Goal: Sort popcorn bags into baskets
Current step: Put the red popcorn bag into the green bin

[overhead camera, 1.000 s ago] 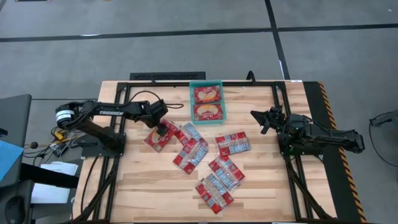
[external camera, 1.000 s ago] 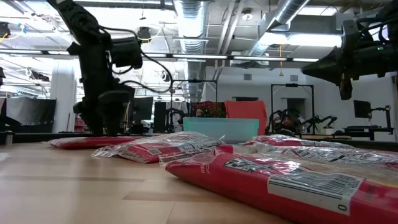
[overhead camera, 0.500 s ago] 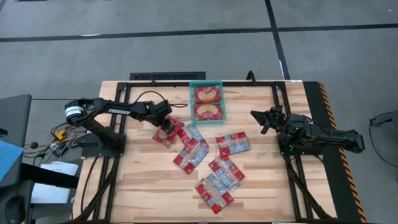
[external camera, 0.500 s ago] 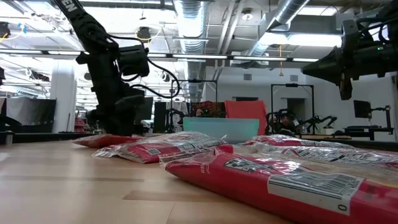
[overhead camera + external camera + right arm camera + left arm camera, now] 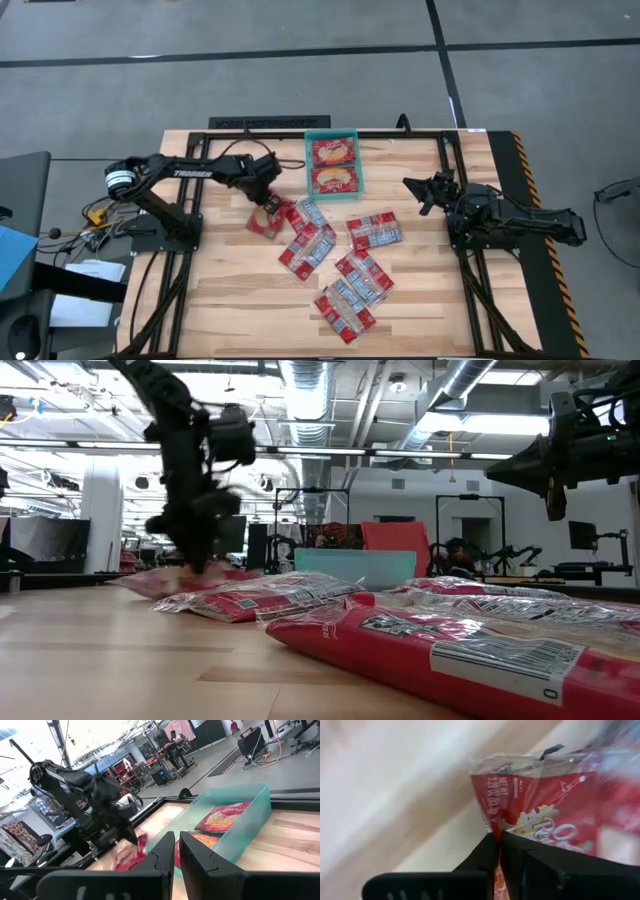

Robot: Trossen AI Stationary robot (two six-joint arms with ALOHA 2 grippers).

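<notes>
My left gripper (image 5: 265, 197) stands left of the teal basket (image 5: 332, 132), shut on a red popcorn bag (image 5: 268, 220) with a yellow popcorn picture (image 5: 545, 805). Two more such bags lie flat inside the basket. Several red bags with silvery-blue print (image 5: 340, 265) lie flat on the wooden table, near and right of the held bag. My right gripper (image 5: 412, 186) hovers slightly open at the right of the table, pointing toward the basket (image 5: 240, 830), with nothing between its fingers. My left gripper pinches the bag's edge (image 5: 489, 827) between its two fingers, at the bag's far end. The fingers come from above, pointing down. The bag hangs tilted below them (image 5: 165, 578); whether its low end touches the table I cannot tell.
A black metal frame (image 5: 300, 132) borders the work area along the table's far and side edges. Both arm bases stand at the table's left and right sides. Bare wood lies along the table's near left (image 5: 230, 300).
My left gripper has moved toward the table's right and far edge, nearer the basket, and has shut on the popcorn-picture bag. The bag has been dragged a little toward the right, and its gripped end has come up off the table.
</notes>
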